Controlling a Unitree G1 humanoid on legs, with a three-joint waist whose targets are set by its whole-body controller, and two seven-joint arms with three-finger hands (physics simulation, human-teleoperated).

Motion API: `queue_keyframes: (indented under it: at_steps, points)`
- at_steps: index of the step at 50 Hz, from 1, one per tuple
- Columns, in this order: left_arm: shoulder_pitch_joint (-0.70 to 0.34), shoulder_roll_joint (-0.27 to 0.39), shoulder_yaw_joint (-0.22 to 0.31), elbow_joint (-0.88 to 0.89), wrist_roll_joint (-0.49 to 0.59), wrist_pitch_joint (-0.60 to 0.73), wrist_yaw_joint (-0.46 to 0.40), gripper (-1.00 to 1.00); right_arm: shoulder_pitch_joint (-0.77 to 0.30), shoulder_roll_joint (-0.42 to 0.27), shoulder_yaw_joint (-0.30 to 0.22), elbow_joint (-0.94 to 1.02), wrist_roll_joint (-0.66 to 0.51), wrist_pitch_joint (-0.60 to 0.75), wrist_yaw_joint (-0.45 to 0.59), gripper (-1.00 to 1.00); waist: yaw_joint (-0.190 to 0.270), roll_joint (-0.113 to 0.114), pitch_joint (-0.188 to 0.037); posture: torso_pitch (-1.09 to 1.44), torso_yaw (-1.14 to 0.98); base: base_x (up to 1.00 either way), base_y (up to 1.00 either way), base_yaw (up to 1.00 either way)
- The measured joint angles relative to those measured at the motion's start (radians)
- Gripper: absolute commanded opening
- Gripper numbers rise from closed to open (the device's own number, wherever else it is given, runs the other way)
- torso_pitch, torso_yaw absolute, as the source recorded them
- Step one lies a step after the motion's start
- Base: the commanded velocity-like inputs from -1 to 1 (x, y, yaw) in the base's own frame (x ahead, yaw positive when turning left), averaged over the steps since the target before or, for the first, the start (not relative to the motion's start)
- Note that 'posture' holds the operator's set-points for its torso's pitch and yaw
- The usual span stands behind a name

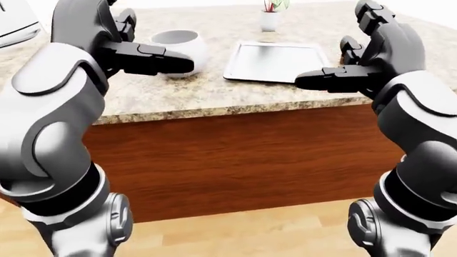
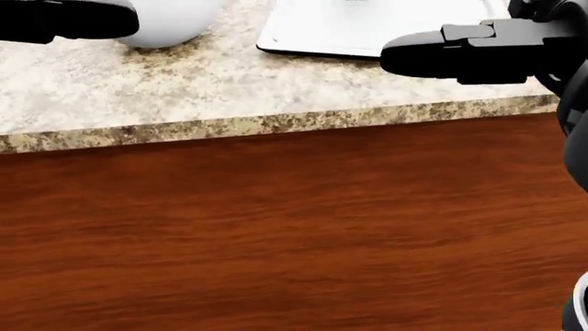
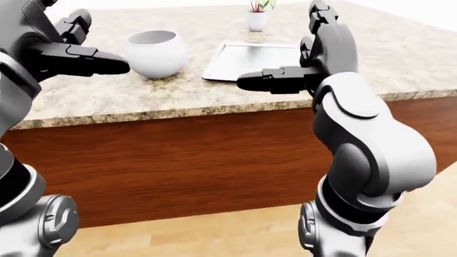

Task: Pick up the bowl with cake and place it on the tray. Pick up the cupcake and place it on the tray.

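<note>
Robot standing at a granite worktop point(image 3: 107, 101) with both arms raised. The white bowl point(image 3: 156, 52) sits upright on the worktop, just to the left of the flat tray point(image 1: 277, 62) in both eye views and apart from it; a small potted plant point(image 3: 256, 17) stands beyond the tray. The bowl's contents cannot be made out from this angle, and no cupcake shows in any view. Left hand point(image 1: 154, 58) hovers beside the bowl, fingers extended and released, holding nothing; right hand point(image 3: 275, 81) hangs over the near edge of the tray, likewise unclenched and empty. Judged by its look, the bowl is rigid, smooth and probably glazed, so slippery and liable to chip if dropped; its rounded wall offers little purchase. The surest hold is likely at the rim, or fingers spread round the widest part, keeping it level so the cake stays inside.
</note>
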Motion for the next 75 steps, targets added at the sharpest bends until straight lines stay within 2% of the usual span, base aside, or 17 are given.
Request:
queue_keyframes:
  at_steps: [3,10,12,15,18,22,29,33,37,42,46,54,59,62,65,68,75]
  points:
    - [0.034,-0.002,0.007,0.000,0.006,0.006,0.005,1.00,0.029,0.017,0.024,0.002,0.005,-0.001,0.006,1.00,0.017,-0.003,0.020,0.00,0.00,0.29,0.00,0.00]
    - [0.028,-0.009,-0.003,-0.024,0.009,0.009,0.003,1.00,0.032,0.014,0.004,-0.023,0.003,0.000,0.009,1.00,0.009,-0.014,-0.010,0.00,0.00,0.18,-0.20,0.00]
    - [0.026,-0.006,0.003,-0.025,0.010,0.007,0.002,1.00,0.029,0.015,0.005,-0.034,0.001,-0.007,0.006,1.00,0.010,-0.035,-0.004,0.00,0.00,0.01,0.00,0.00]
    - [0.020,-0.003,0.005,-0.012,0.017,-0.001,0.001,1.00,0.032,0.008,0.011,-0.031,0.000,-0.019,0.008,1.00,0.012,-0.108,0.019,0.00,0.00,0.00,0.00,0.00]
    - [0.038,-0.019,-0.016,0.001,0.014,0.012,-0.005,1.00,0.057,0.007,0.002,-0.004,-0.009,-0.011,0.007,1.00,0.003,-0.081,0.052,0.00,0.00,0.00,0.00,0.00]
    - [0.014,-0.016,-0.030,0.018,0.003,0.037,-0.016,1.00,0.038,0.009,-0.004,0.013,-0.018,0.021,0.000,1.00,0.002,-0.056,0.061,0.00,0.00,0.00,0.00,0.00]
    - [0.010,-0.004,0.017,-0.012,0.021,0.029,-0.005,1.00,0.019,0.016,0.024,-0.012,0.000,0.002,0.016,1.00,0.017,-0.024,-0.022,0.00,0.00,0.00,-0.10,0.00]
    - [0.007,-0.006,0.011,-0.033,0.021,0.011,-0.002,1.00,0.020,0.014,0.018,-0.032,-0.007,-0.009,0.014,1.00,0.016,-0.048,-0.027,0.00,0.00,0.00,-0.13,0.00]
    - [0.025,-0.011,0.004,-0.030,0.016,0.011,-0.005,1.00,0.039,0.016,0.030,-0.024,-0.017,-0.016,0.019,1.00,0.024,-0.109,-0.013,0.00,0.00,0.00,-0.14,0.00]
    - [0.044,-0.029,-0.023,-0.022,0.003,0.018,-0.015,1.00,0.054,0.015,0.008,-0.011,-0.035,-0.003,0.019,1.00,0.013,-0.072,0.036,0.00,0.00,0.00,-0.01,0.00]
    - [0.041,-0.022,-0.017,-0.017,0.002,0.019,-0.019,1.00,0.061,0.021,0.016,-0.013,-0.045,-0.009,0.018,1.00,0.013,-0.039,0.036,0.00,0.00,0.00,0.00,0.00]
    - [0.035,-0.015,-0.002,-0.017,0.018,0.022,-0.011,1.00,0.041,0.023,0.034,-0.016,-0.044,-0.004,0.034,1.00,0.021,-0.065,-0.004,0.00,0.00,0.00,-0.09,0.00]
    - [0.042,-0.017,0.003,-0.031,0.025,0.015,-0.008,1.00,0.052,0.030,0.039,-0.034,-0.046,-0.017,0.042,1.00,0.018,-0.046,-0.023,0.00,0.00,0.00,-0.13,0.00]
    - [0.029,-0.018,-0.001,-0.042,0.023,-0.001,-0.012,1.00,0.051,0.028,0.027,-0.037,-0.058,-0.030,0.040,1.00,0.030,-0.093,0.002,0.00,0.00,0.00,0.00,0.00]
    - [0.055,-0.034,-0.016,-0.045,0.014,0.003,-0.017,1.00,0.074,0.030,0.017,-0.025,-0.073,-0.026,0.034,1.00,0.018,-0.062,0.032,0.00,0.00,0.00,0.00,0.00]
    - [0.061,-0.033,-0.025,-0.022,0.010,0.021,-0.023,1.00,0.067,0.035,0.022,-0.009,-0.078,-0.009,0.031,1.00,0.017,-0.032,0.034,0.00,0.00,0.00,0.00,0.00]
    - [0.068,-0.033,-0.007,-0.021,0.030,-0.001,-0.018,1.00,0.062,0.034,0.025,-0.034,-0.092,-0.005,0.053,1.00,0.019,-0.057,0.018,0.00,0.00,0.00,0.00,0.00]
